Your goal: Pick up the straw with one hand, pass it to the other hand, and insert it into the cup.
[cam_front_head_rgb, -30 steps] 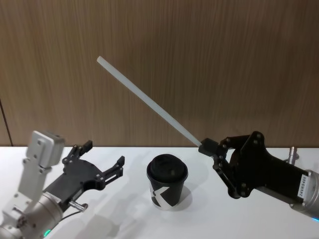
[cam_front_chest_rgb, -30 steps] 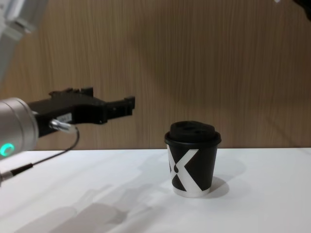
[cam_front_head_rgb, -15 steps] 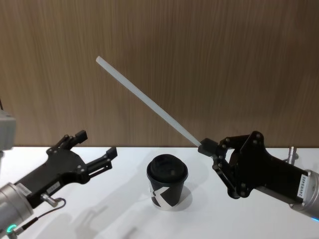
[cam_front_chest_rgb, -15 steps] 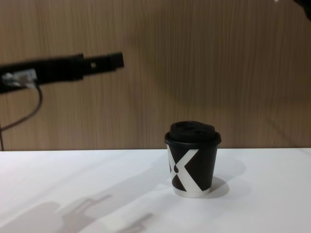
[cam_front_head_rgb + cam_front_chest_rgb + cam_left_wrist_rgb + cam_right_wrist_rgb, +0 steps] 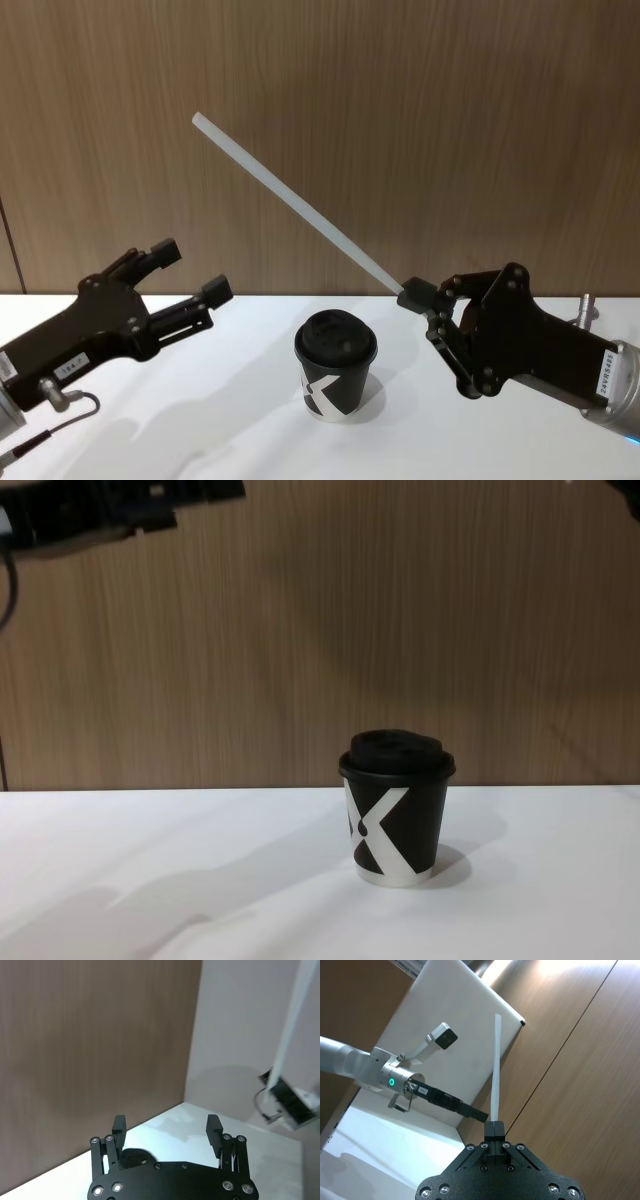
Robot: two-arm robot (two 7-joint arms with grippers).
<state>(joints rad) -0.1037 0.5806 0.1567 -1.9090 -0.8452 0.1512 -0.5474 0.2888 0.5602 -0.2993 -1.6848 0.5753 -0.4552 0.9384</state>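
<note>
Straw [image 5: 300, 203] slants up and to the left before the wood-panelled wall [image 5: 450, 120], its lower end pinched between the closed fingers of the right gripper [image 5: 417, 296], above and right of the cup [image 5: 335, 378]. The cup stands upright on the white table [image 5: 230, 400], domed lid on. The left gripper [image 5: 190, 271] hangs left of the cup, fingers spread wide, well apart from the straw.

A brown wood-grain wall [image 5: 450, 120] rises along the white counter's [image 5: 150, 880] far edge; soft shadows cross the counter.
</note>
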